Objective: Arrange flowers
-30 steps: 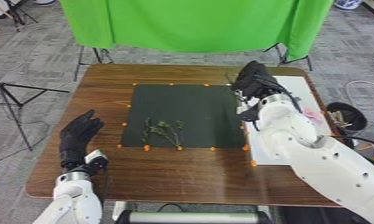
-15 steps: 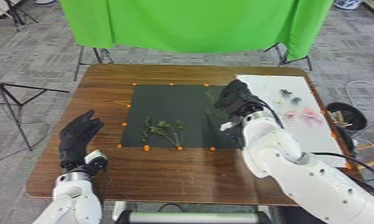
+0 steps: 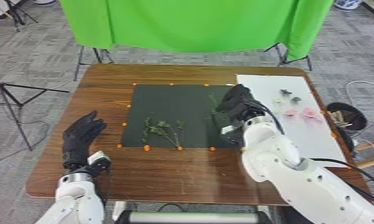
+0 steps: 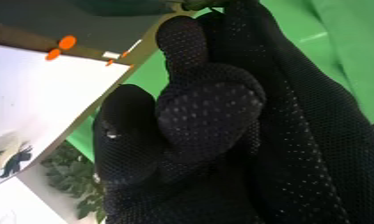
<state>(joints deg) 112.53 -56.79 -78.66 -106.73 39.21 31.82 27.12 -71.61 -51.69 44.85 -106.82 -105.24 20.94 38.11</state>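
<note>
1. Right hand (image 3: 239, 104), mine, black glove. Over the right part of the dark mat (image 3: 179, 115). Fingers closed in a pinch on a thin green sprig (image 4: 198, 4). The grip is at the tips, I judge, so that the foliage reaches clear of my glove and can be laid down without being crushed.

2. Green sprig, one, in the pinch. It shows at my fingertips in the wrist view. Held over the mat's right side, presumably to balance the greenery on the other side. Whether any part of it touches the mat, I cannot tell.

3. Leafy stems (image 3: 164, 133), a small group. Lying on the mat, near its lower left corner. Set there, it seems, as a base of green on which blooms may follow.

4. Pink blooms (image 3: 310, 115), with small grey-green pieces (image 3: 286, 92). Loose on the white sheet (image 3: 286, 137), right of the mat. Kept apart, by my reading, as stock within my right arm's reach and off the composition.

5. Orange dots (image 3: 147, 148), several, along the mat's edges. Purpose probably to mark or fix the border.

6. Left hand (image 3: 79, 137), mine, black glove. Over the brown table (image 3: 179, 175), left of the mat. Fingers extended, grasping nothing; parked aside, I take it, to leave the working area free.
</note>
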